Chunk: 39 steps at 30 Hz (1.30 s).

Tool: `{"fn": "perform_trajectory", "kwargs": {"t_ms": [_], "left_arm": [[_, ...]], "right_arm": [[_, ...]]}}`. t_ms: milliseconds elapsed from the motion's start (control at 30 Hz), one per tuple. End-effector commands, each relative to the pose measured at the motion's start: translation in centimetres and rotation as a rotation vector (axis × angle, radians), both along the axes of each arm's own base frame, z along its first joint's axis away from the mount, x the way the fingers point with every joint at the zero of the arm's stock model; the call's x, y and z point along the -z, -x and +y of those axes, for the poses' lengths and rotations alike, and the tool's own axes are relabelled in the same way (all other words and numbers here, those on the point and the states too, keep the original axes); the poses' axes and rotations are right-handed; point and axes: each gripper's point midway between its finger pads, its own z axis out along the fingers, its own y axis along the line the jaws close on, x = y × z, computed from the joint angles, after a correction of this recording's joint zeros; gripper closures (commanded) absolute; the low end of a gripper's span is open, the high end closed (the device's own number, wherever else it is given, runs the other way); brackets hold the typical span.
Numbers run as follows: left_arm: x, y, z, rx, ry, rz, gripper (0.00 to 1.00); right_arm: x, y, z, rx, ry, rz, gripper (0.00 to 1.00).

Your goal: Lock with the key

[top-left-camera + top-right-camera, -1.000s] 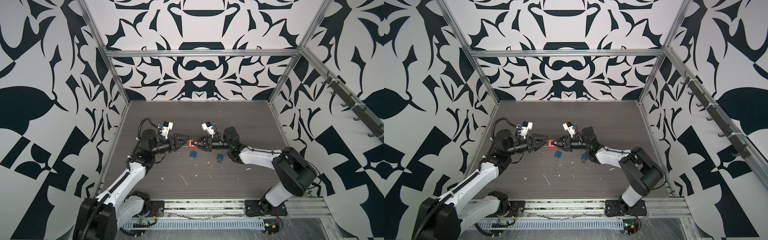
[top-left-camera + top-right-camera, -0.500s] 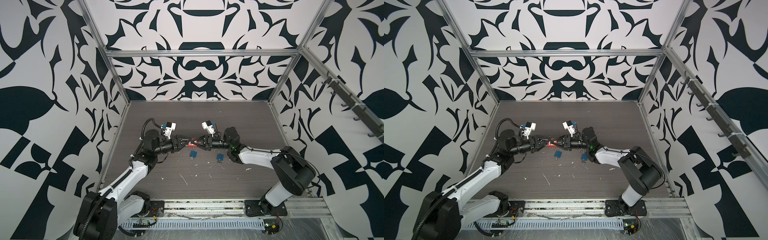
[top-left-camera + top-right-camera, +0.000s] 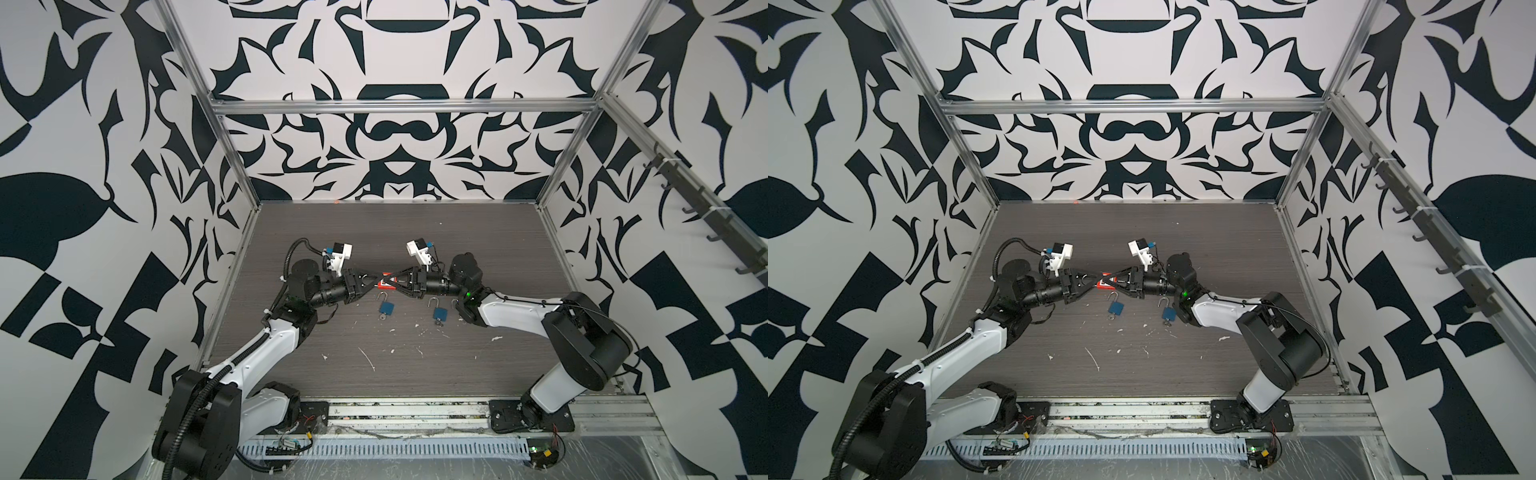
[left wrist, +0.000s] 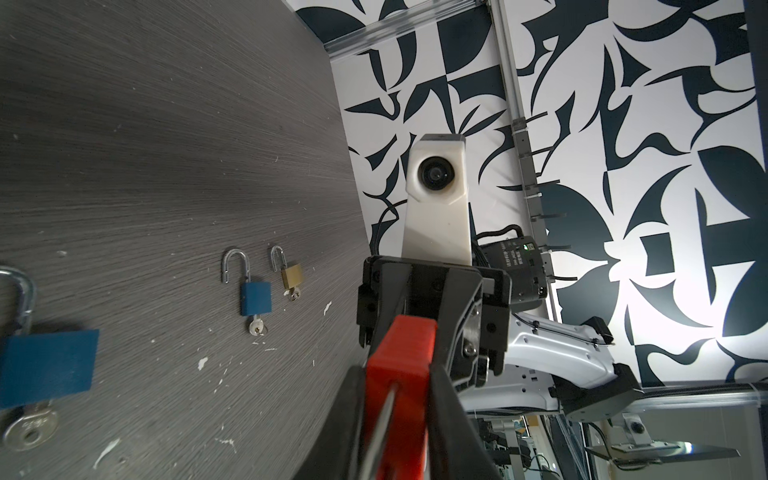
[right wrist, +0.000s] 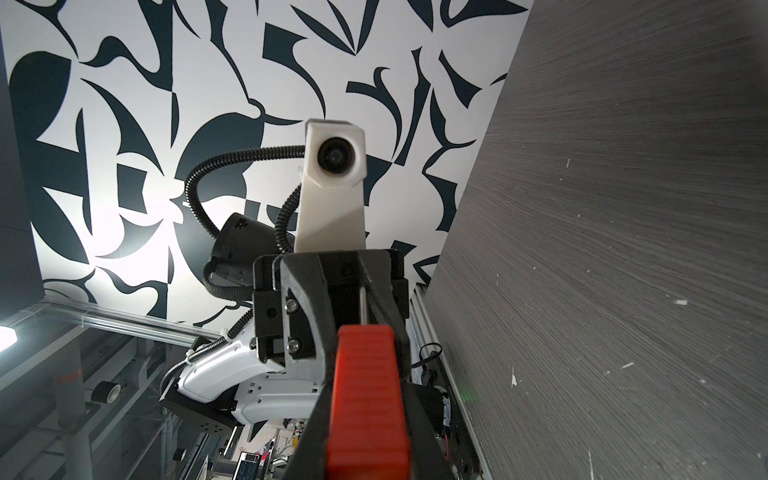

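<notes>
The left gripper (image 3: 374, 279), spread a second ago, now pinches the red padlock (image 3: 385, 285) that the right gripper (image 3: 394, 284) keeps clamped.

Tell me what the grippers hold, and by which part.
The red padlock, by its body: the right gripper clamps one end, the left gripper the shackle end.

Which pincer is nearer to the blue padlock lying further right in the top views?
Right. The right pincer is just left of that blue padlock; the left pincer is farther left, beyond the red padlock.
</notes>
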Motion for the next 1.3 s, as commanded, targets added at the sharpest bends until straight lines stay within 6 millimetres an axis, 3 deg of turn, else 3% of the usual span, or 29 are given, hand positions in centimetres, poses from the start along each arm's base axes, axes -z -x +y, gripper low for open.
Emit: {"fn": "perform_trajectory", "kwargs": {"t_ms": [0,233,433,733,767,867,933,1267], "left_arm": [[-0.1,0.8,-0.3,0.038,0.021,-0.005,1.00],[0.2,0.7,-0.1,0.018,0.002,-0.006,1.00],[0.3,0.6,-0.1,0.020,0.000,-0.002,1.00],[0.5,0.4,-0.3,0.025,-0.004,0.002,1.00],[0.5,0.4,-0.3,0.024,-0.004,0.002,0.96],[0.3,0.4,-0.3,0.025,-0.004,-0.001,0.71],[0.3,0.4,-0.5,0.030,-0.004,-0.002,0.62],[0.9,0.5,-1.3,0.056,-0.008,0.011,0.58]], "right_arm": [[-1.6,-0.1,-0.3,0.019,-0.042,-0.068,0.82],[-2.0,-0.6,-1.9,0.064,-0.039,-0.076,0.70],[-2.3,-0.4,-2.1,0.065,-0.035,-0.085,0.69],[-2.1,-0.5,-2.0,0.057,-0.045,-0.083,0.90],[-2.2,-0.5,-2.0,0.057,-0.046,-0.085,0.91],[-2.2,-0.6,-2.0,0.061,-0.046,-0.084,0.92],[-2.2,-0.7,-2.0,0.064,-0.047,-0.085,0.92],[-2.0,-1.0,-1.8,0.072,-0.047,-0.075,0.93]]}}
